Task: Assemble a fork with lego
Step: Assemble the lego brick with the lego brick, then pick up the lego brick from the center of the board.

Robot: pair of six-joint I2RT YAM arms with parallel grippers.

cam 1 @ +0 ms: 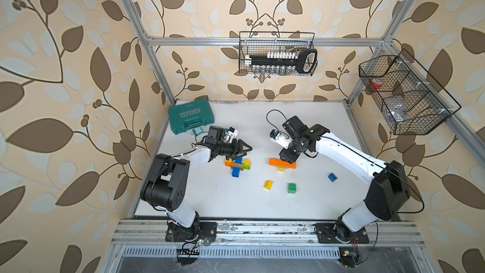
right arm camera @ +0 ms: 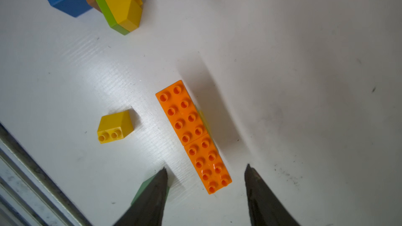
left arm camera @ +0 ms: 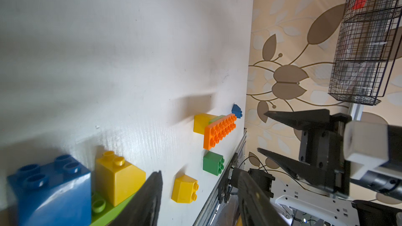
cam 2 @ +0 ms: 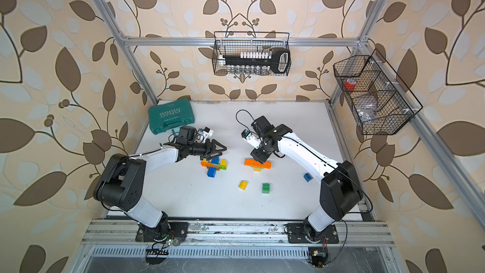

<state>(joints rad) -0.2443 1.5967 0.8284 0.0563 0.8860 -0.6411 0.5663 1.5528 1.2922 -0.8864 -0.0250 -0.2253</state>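
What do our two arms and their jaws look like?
Matched pair. The left arm and right arm have white link shells, black joint housings and black base plates. Thin black cables run along both, with a loop at the right wrist. White camera blocks sit by each wrist. The left gripper and right gripper are black, jaws tapering to points.

On your counter (cam 1: 210, 200), a tool case (cam 1: 190, 119) sits far left. Nearer you, a brick cluster (cam 1: 237, 165) lies left of a long brick strip (cam 1: 282, 163). Before the strip, a sloped brick (cam 1: 268, 185) lies left of a square brick (cam 1: 292, 188); a small brick (cam 1: 332, 177) lies farther right.
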